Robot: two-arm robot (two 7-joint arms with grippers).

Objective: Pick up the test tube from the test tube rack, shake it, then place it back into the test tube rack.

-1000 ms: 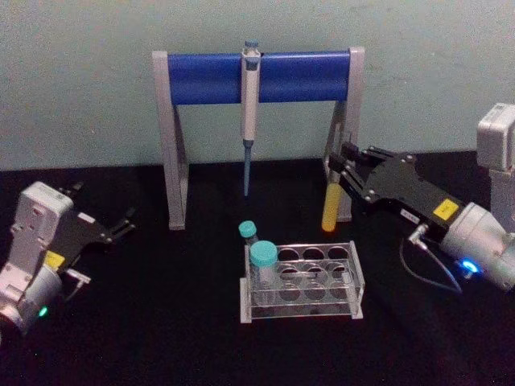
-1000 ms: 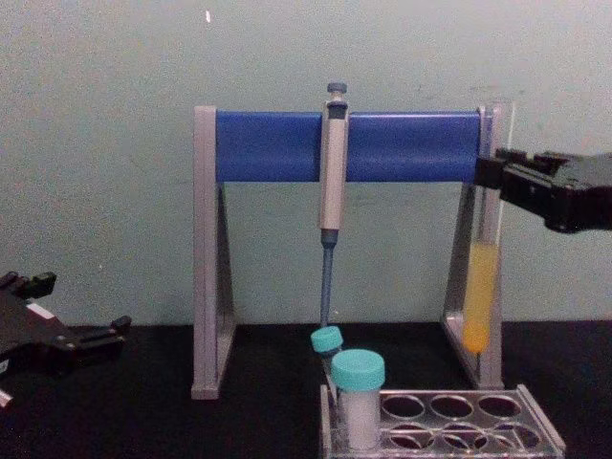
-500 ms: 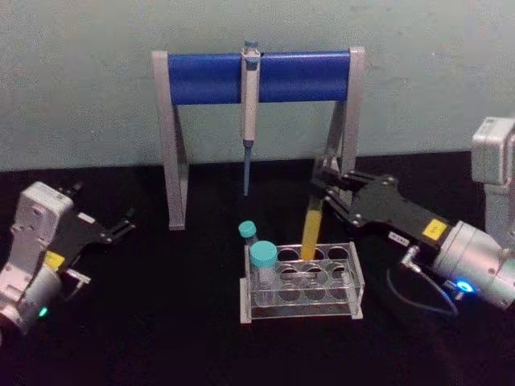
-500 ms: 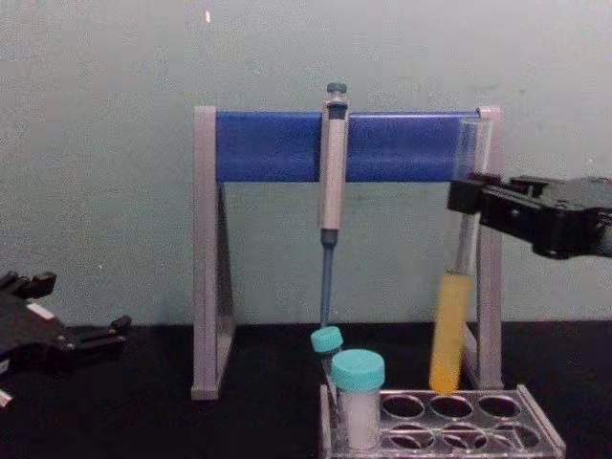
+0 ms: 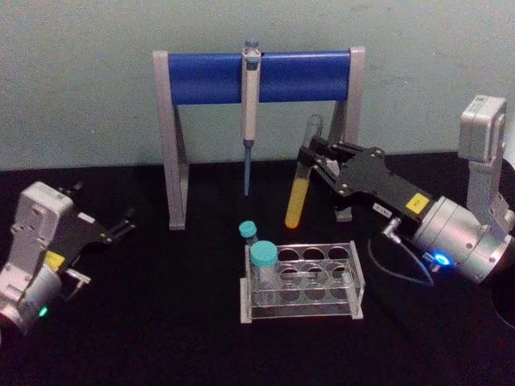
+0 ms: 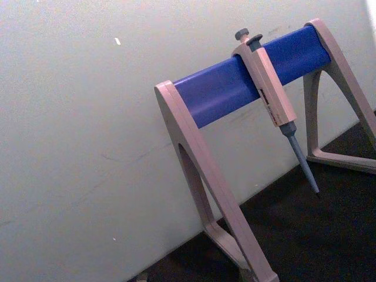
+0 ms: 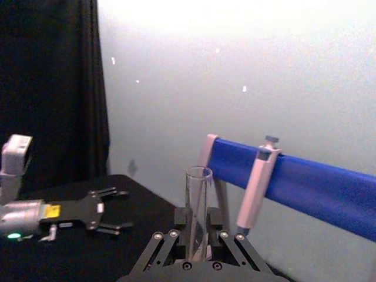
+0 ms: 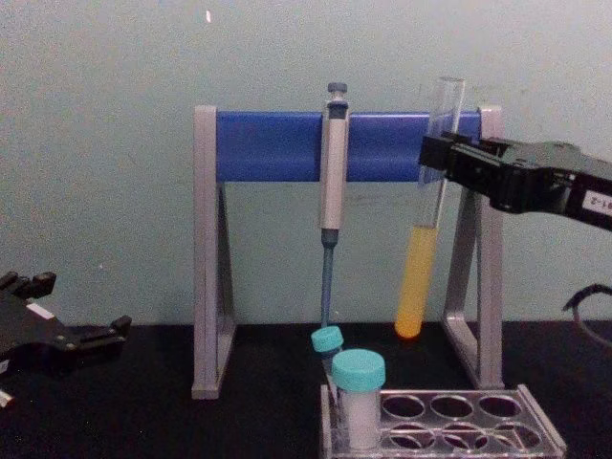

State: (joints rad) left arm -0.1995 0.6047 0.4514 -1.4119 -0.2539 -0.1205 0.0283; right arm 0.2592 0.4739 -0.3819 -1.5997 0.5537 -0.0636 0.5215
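Note:
The test tube (image 5: 296,199) is a slim clear glass tube with yellow-orange liquid in its lower half. It hangs tilted in the air behind and above the test tube rack (image 5: 355,283), clear of it. My right gripper (image 5: 309,158) is shut on the tube's upper part. From the chest, the test tube (image 8: 417,282) hangs in front of the stand, its bottom well above the test tube rack (image 8: 540,426), with the right gripper (image 8: 436,161) reaching in from the right. In the right wrist view the test tube (image 7: 197,211) stands between the right gripper's fingers (image 7: 170,244). My left gripper (image 5: 125,223) rests open at the table's left.
A grey-legged stand with a blue bar (image 5: 209,78) stands behind the rack, a pipette (image 5: 249,96) hanging from its middle. A wide teal-capped tube (image 5: 263,265) and a small teal-capped tube (image 5: 248,233) occupy the rack's left holes. The black table (image 5: 161,322) lies around them.
The right gripper carried the tube from near the stand's right leg down over the rack's back row, then up and leftward; the tube now hangs higher and tilted. The left arm stayed still.

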